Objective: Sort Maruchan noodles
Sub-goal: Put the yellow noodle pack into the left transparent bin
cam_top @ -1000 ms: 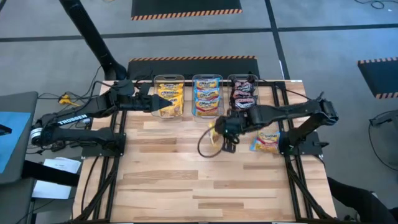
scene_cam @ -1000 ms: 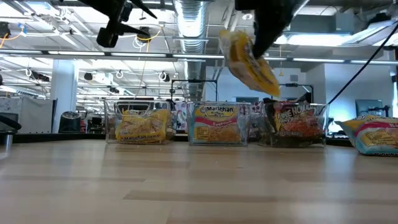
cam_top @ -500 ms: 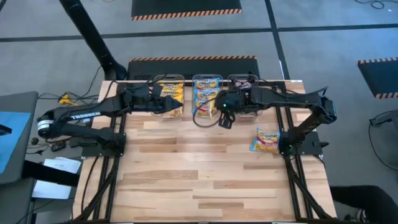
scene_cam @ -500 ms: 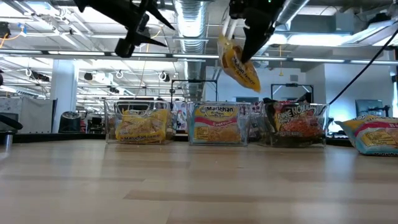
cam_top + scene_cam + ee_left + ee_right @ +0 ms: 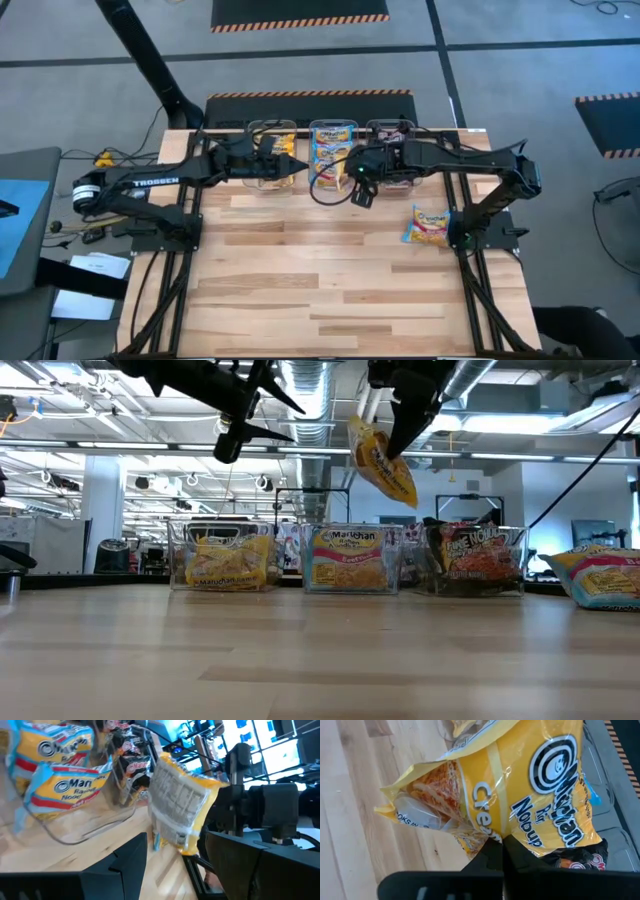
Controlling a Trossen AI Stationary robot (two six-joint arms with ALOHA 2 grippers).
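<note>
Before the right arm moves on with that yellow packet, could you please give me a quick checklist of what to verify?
1. Right gripper shut on yellow packet: ok.
2. Packet clear of the table, hanging tilted: ok.
3. Left gripper open, empty, over the yellow bin: ok.
4. Packet above its matching yellow bin: not ok; it hangs near the middle bin.
5. Loose blue packet still unsorted on the table: not ok.

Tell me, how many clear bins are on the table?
3. They stand in a row at the table's far edge: the left bin with yellow packets, the middle bin with blue-and-pink ones, the right bin with dark ones.
</note>
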